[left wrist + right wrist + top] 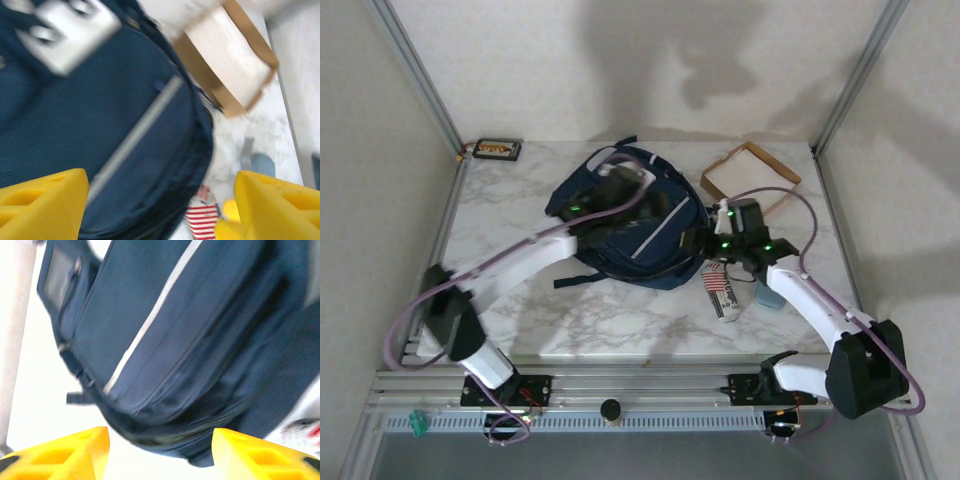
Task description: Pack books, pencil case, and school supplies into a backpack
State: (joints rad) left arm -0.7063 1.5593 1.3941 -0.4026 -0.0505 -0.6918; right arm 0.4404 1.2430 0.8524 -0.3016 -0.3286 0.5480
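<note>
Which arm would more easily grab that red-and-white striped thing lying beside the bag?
Probably the right. The right hand is open at the right edge of the backpack, close to the striped item. The left hand, also open, hovers over the backpack's middle, farther away.

backpack (pixel 655 240): navy, pale stripe, lying mid-desk (pixel 620 325)
left arm (pixel 520 262): reaches over the backpack's top
right arm (pixel 810 295): wrist at the backpack's right edge
cardboard tray (pixel 752 178): far right, behind that wrist
striped item (pixel 722 292): red-and-white, just right of the backpack
dark box (pixel 496 150): far left corner
</note>
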